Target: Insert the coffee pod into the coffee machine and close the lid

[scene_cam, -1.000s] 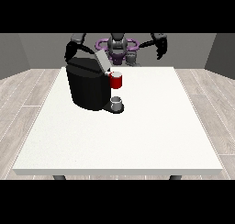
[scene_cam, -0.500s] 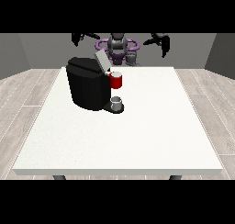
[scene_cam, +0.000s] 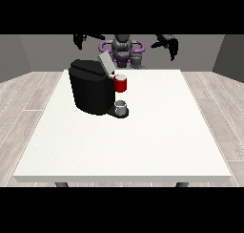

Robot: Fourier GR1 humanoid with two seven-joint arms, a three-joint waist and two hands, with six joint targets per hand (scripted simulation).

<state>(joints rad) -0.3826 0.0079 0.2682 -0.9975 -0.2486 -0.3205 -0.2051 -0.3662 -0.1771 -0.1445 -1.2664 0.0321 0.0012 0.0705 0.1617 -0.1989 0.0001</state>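
Fingers [scene_cam: 172, 52] of the hand at the view's right [scene_cam: 167, 40] are hanging downward, slightly spread and holding nothing, while the fingers of the hand at the view's left [scene_cam: 85, 37] are too small to tell whether they are spread or curled. Both hands are hovering high above the far edge of the white table [scene_cam: 143, 141], well apart from the coffee machine [scene_cam: 91, 88], one to each side of the robot's torso [scene_cam: 122, 49]. Standing on the table's left half, the black coffee machine is showing its grey lid [scene_cam: 106, 63] tilted up and open. Just right of the machine's top, a red thing at the machine [scene_cam: 121, 83] is sitting under the lid. Below that, on the machine's base, a grey thing [scene_cam: 121, 105] is resting; whether it is the coffee pod cannot be told.
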